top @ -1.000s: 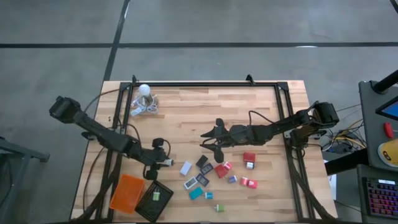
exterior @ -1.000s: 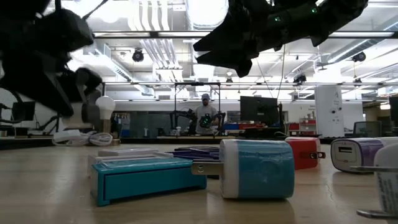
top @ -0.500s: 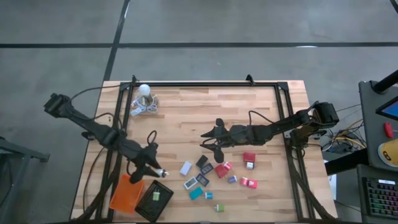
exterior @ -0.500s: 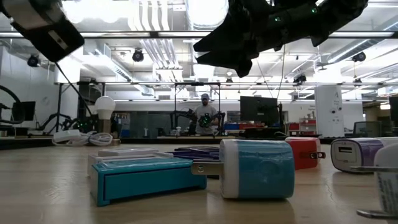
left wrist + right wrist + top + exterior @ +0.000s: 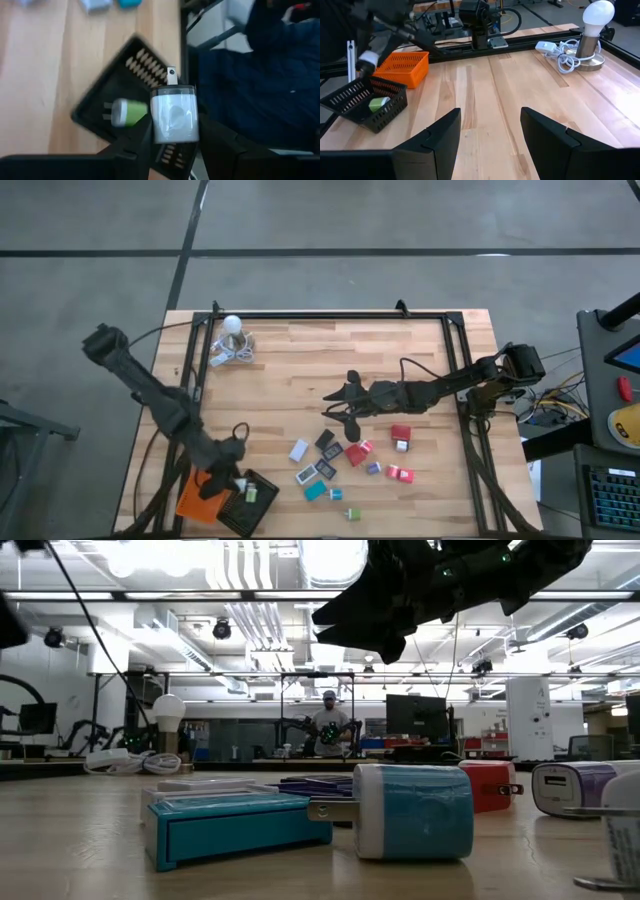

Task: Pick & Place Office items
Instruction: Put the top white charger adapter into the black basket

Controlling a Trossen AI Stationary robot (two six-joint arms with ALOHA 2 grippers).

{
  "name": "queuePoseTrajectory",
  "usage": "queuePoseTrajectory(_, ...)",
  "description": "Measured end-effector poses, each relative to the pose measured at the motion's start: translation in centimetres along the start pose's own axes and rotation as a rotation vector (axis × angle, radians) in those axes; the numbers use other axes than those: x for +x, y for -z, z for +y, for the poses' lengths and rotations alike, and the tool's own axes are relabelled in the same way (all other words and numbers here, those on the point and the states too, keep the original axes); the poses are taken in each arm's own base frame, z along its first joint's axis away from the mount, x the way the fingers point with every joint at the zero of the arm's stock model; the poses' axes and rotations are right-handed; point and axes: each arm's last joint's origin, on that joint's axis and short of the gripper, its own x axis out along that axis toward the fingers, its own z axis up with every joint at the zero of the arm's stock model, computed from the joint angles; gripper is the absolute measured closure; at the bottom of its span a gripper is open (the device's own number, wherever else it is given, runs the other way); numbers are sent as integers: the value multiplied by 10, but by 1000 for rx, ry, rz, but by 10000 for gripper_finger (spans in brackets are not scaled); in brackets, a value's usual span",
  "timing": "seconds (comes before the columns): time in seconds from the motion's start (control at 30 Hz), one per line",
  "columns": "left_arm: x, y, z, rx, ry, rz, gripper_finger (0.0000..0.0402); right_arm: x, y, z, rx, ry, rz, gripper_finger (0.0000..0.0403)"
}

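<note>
While the left pincer [image 5: 172, 145] clamps a white charger [image 5: 174, 114] above the black tray [image 5: 102, 107], the right pincer [image 5: 490, 135] hangs apart.

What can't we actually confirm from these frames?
- Left gripper, high view: the white charger at its fingertips is too small to make out clearly; both wrist views show it held, above the black tray.
- Green charger in that tray: blurred in the left wrist view, details unreadable.
- Small pieces on the table, high view: too small to identify.
- Low view: the teal charger blocks the pieces behind; the trays are out of frame.
</note>
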Motion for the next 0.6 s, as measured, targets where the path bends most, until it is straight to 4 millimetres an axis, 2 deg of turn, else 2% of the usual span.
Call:
queuePoseTrajectory(0.3, 36, 11, 4, -147, -101, 103, 266, 0, 0, 0, -3, 0, 1, 199)
queuePoseTrajectory(0.6, 64, 5, -11, -144, -91, 252, 266, -1, 3, -1, -1, 2, 7, 199)
